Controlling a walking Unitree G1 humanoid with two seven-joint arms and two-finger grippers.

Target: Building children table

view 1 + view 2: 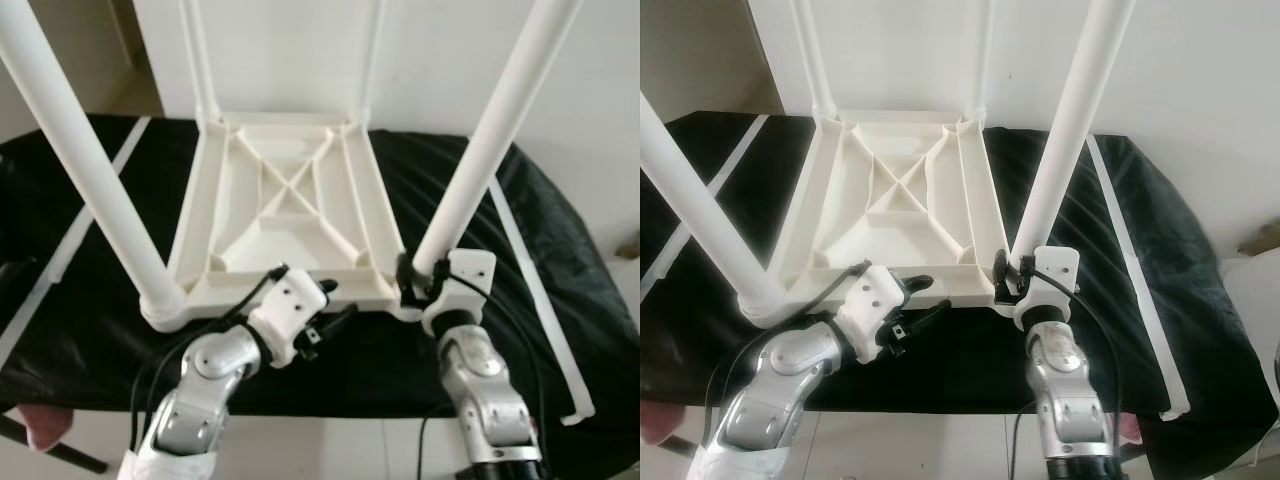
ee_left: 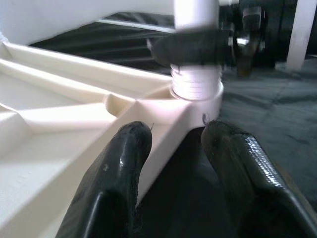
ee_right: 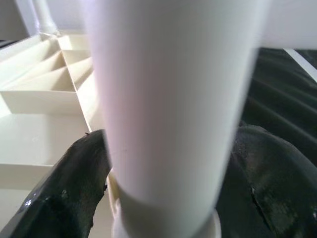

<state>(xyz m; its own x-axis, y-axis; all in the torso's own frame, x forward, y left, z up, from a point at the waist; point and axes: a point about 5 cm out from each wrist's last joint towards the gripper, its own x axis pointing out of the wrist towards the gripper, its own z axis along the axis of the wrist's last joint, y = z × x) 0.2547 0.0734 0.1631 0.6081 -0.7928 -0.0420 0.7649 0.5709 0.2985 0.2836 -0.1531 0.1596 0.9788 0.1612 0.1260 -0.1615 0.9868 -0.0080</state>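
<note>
**Right wrist view: tool clamped on the near-right leg, at its socket**

Right wrist view puts the white leg [image 3: 168, 99] squarely between the right tool's two black fingers [image 3: 69, 188], one on each side and pressed to it just above the collar where the leg enters the socket. You are holding that leg, low down, at the near-right corner of the upturned children's table [image 1: 290, 200].

The table lies underside up on a black cloth [image 1: 560, 260], its ribbed frame facing you, four legs rising away from it. The long axis of the gripped leg runs up and away from the right tool [image 1: 425, 280], leaning slightly outward. Any turning or seating, in my judgement, has to go about that axis and down into the socket, which sits directly beneath your grip.

Your left tool [image 1: 325, 325] is at the table's near edge, between the two near corners. Its fingers [image 2: 119, 168] stand apart, straddling the rim of the frame, and seem to brush it without clenching; it carries nothing. From there the threaded collar of the leg [image 2: 195, 84] lies straight ahead along the near edge. The right arm is plainly the nearer one for this leg; the left could steady the frame.
</note>
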